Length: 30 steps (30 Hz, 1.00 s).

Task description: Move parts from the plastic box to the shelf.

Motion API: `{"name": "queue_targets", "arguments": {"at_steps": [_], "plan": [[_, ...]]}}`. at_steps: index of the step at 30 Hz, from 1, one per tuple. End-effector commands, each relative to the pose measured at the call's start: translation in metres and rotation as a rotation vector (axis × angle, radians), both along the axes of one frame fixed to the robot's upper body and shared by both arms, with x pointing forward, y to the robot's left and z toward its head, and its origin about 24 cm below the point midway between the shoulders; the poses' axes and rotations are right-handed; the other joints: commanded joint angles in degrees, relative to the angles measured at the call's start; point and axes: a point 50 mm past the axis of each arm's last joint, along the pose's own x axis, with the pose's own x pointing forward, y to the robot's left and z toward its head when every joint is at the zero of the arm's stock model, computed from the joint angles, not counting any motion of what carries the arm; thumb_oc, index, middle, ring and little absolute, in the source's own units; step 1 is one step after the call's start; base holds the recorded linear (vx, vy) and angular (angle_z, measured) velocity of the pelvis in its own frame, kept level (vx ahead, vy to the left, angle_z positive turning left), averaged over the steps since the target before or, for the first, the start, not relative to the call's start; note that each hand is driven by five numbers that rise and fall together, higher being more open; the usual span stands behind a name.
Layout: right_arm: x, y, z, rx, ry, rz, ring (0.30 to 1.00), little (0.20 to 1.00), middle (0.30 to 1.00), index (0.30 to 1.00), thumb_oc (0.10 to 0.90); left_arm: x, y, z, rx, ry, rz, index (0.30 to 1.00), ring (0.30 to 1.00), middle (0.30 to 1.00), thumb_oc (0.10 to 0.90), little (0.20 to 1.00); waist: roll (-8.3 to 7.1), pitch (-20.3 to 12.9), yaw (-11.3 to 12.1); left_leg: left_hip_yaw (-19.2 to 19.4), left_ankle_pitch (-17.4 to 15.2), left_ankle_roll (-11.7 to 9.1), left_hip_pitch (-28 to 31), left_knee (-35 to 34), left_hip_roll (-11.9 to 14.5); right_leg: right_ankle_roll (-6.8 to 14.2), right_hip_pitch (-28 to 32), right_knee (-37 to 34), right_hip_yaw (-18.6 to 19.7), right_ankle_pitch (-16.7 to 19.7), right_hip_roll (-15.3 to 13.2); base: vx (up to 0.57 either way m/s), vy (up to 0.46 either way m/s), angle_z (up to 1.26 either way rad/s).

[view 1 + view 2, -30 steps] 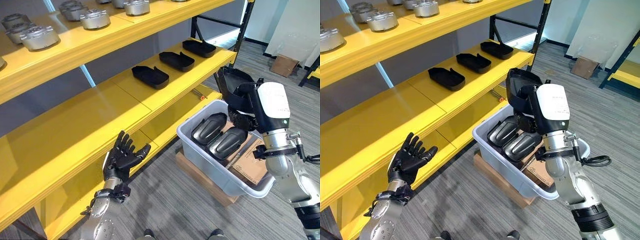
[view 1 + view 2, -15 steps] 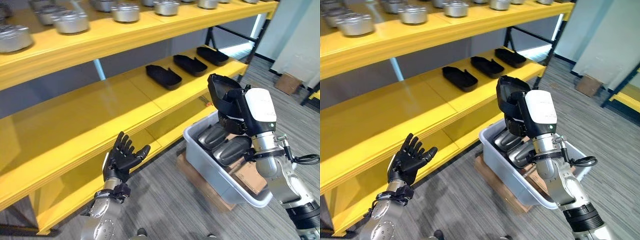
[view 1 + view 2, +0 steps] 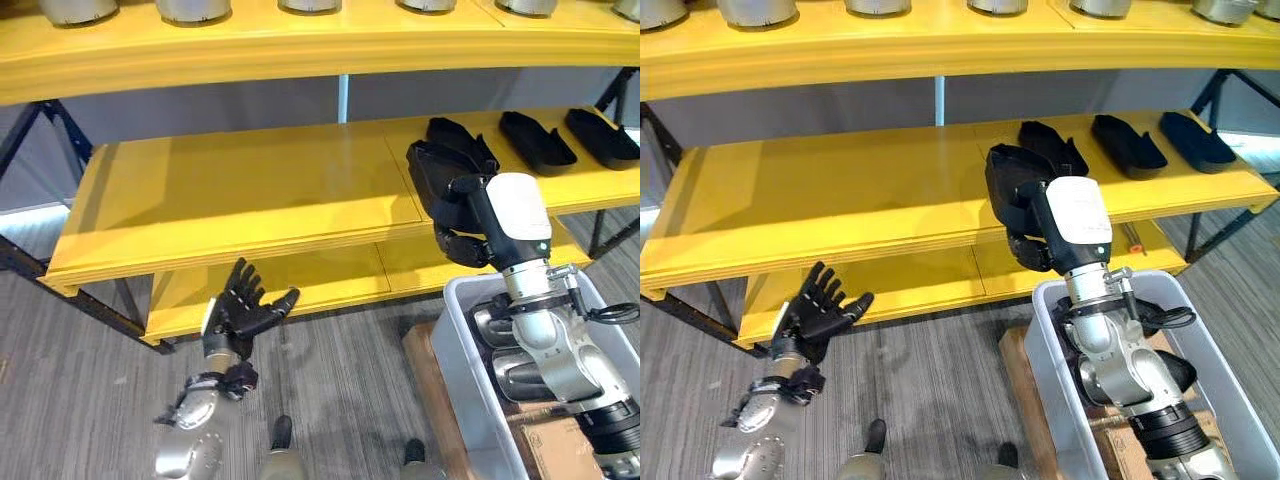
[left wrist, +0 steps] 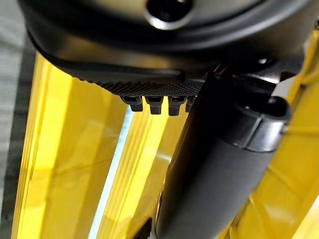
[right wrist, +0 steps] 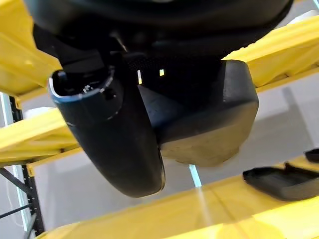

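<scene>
Left hand [image 3: 243,312] in front of the shelves, fingers spread, holding nothing. Right hand [image 3: 1032,250] above the plastic box [image 3: 1052,392], curled round a black part [image 5: 209,119]; its wrist view shows thumb clamping it. Beyond, more parts [image 3: 538,140] lie on the yellow shelf [image 3: 240,190].

Black part [image 3: 432,172] held upright before yellow shelf [image 3: 250,190].

The metal cans [image 3: 190,10] on the top shelf [image 3: 300,45] are cut off by the frame's upper edge. The grey box [image 3: 1055,400] runs off the bottom, its contents mostly hidden behind the right arm. The right hand [image 3: 462,240] has its fingers curled round the black part [image 3: 440,175] it carries.
</scene>
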Motion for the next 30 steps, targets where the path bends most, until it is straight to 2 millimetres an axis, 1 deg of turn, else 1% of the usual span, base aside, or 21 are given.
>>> {"name": "queue_targets", "arguments": {"at_steps": [1,2,4,5,6,7,8,10,11,13,14,15,16,17,19,22,25,27,30], "plan": [[-0.009,0.018,0.078,0.091,-0.394,0.111,0.3,0.3,0.3,0.3,0.4,0.013,0.014,0.065,0.103,-0.321,-0.015,1.0,1.0,1.0,0.9,1.0,-5.34,-8.71,0.11,2.57,-9.62,0.6,5.76,-0.53,-3.79,1.13,-8.93,5.22,1.0,2.44,-6.35,0.05,-0.361,0.17],[-0.009,0.02,0.079,0.102,-0.399,0.126,0.3,0.3,0.3,0.3,0.4,0.012,0.013,0.065,0.095,-0.32,-0.014,1.0,1.0,1.0,0.9,1.0,-4.98,-9.04,0.08,2.27,-9.23,0.07,5.5,-0.75,-2.82,0.76,-8.69,5.69,0.08,1.21,-5.77,0.04,-0.307,-0.01],[-0.009,0.02,0.079,0.102,-0.399,0.127,0.3,0.3,0.3,0.3,0.4,0.012,0.013,0.065,0.094,-0.32,-0.013,1.0,1.0,1.0,0.9,1.0,-4.87,-9.11,-0.1,2.1,-9.22,-0.01,5.44,-0.81,-2.68,0.7,-8.68,5.78,-0.12,1.11,-5.67,0.02,-0.111,0.02],[-0.009,0.022,0.081,0.107,-0.404,0.137,0.3,0.3,0.3,0.3,0.4,0.011,0.013,0.064,0.086,-0.319,-0.011,1.0,1.0,1.0,0.9,1.0,-4.59,-9.38,0.21,1.95,-8.8,-0.62,5.16,-0.84,-1.64,0.34,-8.62,6.55,-0.85,0.01,-5.19,0.05,-0.274,0.07],[-0.008,0.025,0.084,0.109,-0.408,0.157,0.3,0.3,0.3,0.3,0.4,0.01,0.012,0.063,0.075,-0.317,-0.021,1.0,1.0,1.0,0.9,1.0,-3.79,-9.53,0.37,1.66,-8.41,-1.43,4.64,-0.77,0.09,-0.54,-8.35,7.88,-1.83,-2.03,-3.85,0.03,-0.349,0.1],[-0.008,0.027,0.087,0.105,-0.42,0.168,0.3,0.3,0.3,0.3,0.4,0.01,0.011,0.063,0.068,-0.318,-0.019,1.0,1.0,1.0,0.9,1.0,-3.41,-9.65,0.26,1.3,-7.62,-1.81,3.7,-0.5,0.44,-1.04,-8.27,7.82,-2.62,-1.96,-3.6,0.06,-0.343,0.21],[-0.008,0.03,0.09,0.103,-0.427,0.183,0.3,0.3,0.3,0.3,0.4,0.009,0.012,0.062,0.064,-0.315,-0.013,1.0,1.0,1.0,0.9,1.0,-2.93,-9.76,0.53,1.26,-7.49,-2.3,3.56,-0.35,1.27,-1.35,-7.6,7.9,-3.37,-3.15,-2.93,0.04,-0.24,0.31],[-0.007,0.034,0.095,0.091,-0.439,0.204,0.3,0.3,0.3,0.3,0.4,0.007,0.013,0.061,0.05,-0.313,-0.002,1.0,1.0,1.0,0.9,1.0,-2.31,-9.82,1.15,1.23,-6.47,-2.89,3.11,-0.23,1.78,-1.93,-6.98,7.53,-4.26,-3.49,-2.36,0.07,-0.213,0.51],[-0.006,0.04,0.099,0.081,-0.448,0.23,0.3,0.3,0.3,0.3,0.4,0.004,0.014,0.06,0.037,-0.307,0.01,1.0,1.0,1.0,0.9,1.0,-1.51,-9.72,1.52,1.56,-5.17,-3.59,2.5,-0.19,2.27,-2.45,-5.88,6.77,-5.91,-3.71,-1.95,0.05,-0.195,0.42],[-0.006,0.041,0.101,0.076,-0.451,0.234,0.3,0.3,0.3,0.3,0.4,0.004,0.012,0.058,0.016,-0.3,0.009,1.0,1.0,1.0,0.9,1.0,-1.13,-9.4,1.72,3.27,-3.42,-3.97,1.44,0.22,2.25,-2.65,-4.48,5.35,-7.92,-3.59,-2.04,0.02,-0.141,0.24],[-0.006,0.041,0.101,0.071,-0.452,0.23,0.3,0.3,0.3,0.3,0.4,0.004,0.011,0.058,0.01,-0.299,0.006,1.0,1.0,1.0,0.9,1.0,-1.07,-9.07,1.64,5.97,-3.08,-3.98,0.8,1.07,2.22,-2.62,-3.37,4.63,-9.07,-3.71,-2.25,-0.01,-0.058,0.42],[-0.006,0.04,0.102,0.071,-0.453,0.229,0.3,0.3,0.3,0.3,0.4,0.004,0.011,0.058,0.01,-0.299,0.006,1.0,1.0,1.0,0.9,1.0,-1.11,-9.1,1.55,5.85,-2.87,-3.9,0.56,1.1,2.09,-2.62,-3.39,4.39,-9.18,-3.4,-2.33,-0.01,-0.07,0.72],[-0.006,0.038,0.101,0.055,-0.451,0.21,0.3,0.3,0.3,0.3,0.4,0.005,0.009,0.058,0.004,-0.297,-0.013,1.0,1.0,1.0,0.9,1.0,-1.07,-8.71,0.8,13.65,-2.16,-3.02,-0.9,2.57,2.57,-2.51,-2.3,3.57,-11.78,-3.04,-3.13,0.01,-0.041,0.82],[-0.006,0.038,0.101,0.052,-0.451,0.208,0.3,0.3,0.3,0.3,0.4,0.004,0.009,0.056,0.001,-0.287,-0.018,1.0,1.0,1.0,0.9,1.0,-0.86,-8.78,0.44,15.01,-2.33,-2.75,-0.76,2.2,2.76,-2.57,-2.35,3.48,-11.94,-3.09,-2.94,0.05,-0.034,1.03],[-0.006,0.044,0.101,0.045,-0.452,0.228,0.3,0.3,0.3,0.3,0.4,0.001,0.012,0.055,0.012,-0.282,-0.011,1.0,1.0,1.0,0.9,1.0,-0.2,-9.01,0.9,14.6,-2.4,-2.81,0.28,1.09,2.58,-2.45,-2.44,3.25,-11.16,-3.03,-2.82,0.09,0.022,0.78],[-0.007,0.054,0.101,0.053,-0.442,0.27,0.3,0.3,0.3,0.3,0.4,-0.002,0.017,0.054,0.027,-0.273,0.005,1.0,1.0,1.0,0.9,1.0,0.18,-9.53,1.48,14.85,-3.19,-1.76,1.67,-0.61,1.71,-1.87,-2.24,3.44,-10.55,-2.64,-3.44,0.1,0.039,-0.06],[-0.006,0.058,0.1,0.054,-0.431,0.287,0.3,0.3,0.3,0.3,0.4,-0.003,0.018,0.055,0.034,-0.278,0.006,1.0,1.0,1.0,0.9,1.0,0.04,-9.61,1.78,15.29,-3.42,-1.45,2.06,-1.06,1.22,-1.58,-2.21,3.76,-10.45,-2.58,-4.12,0.09,0.044,-0.14],[-0.003,0.063,0.103,0.033,-0.42,0.301,0.3,0.3,0.3,0.3,0.4,-0.005,0.019,0.054,0.038,-0.271,0.009,1.0,1.0,1.0,0.9,1.0,-0.31,-9.48,2.61,15.43,-4.06,-1.17,1.8,-0.54,0.86,-1.4,-1.95,3.68,-10.62,-2.65,-4.71,0.1,0.024,0.05],[0.005,0.065,0.102,0.022,-0.388,0.292,0.3,0.3,0.3,0.3,0.4,-0.006,0.022,0.055,0.052,-0.272,0.008,1.0,1.0,1.0,0.9,1.0,-0.54,-8.96,3.65,15.01,-4.37,-1.06,0.8,0.33,0.53,-1.23,-2.11,3.48,-10.67,-2.75,-4.91,0.06,0.003,0.0]]}}
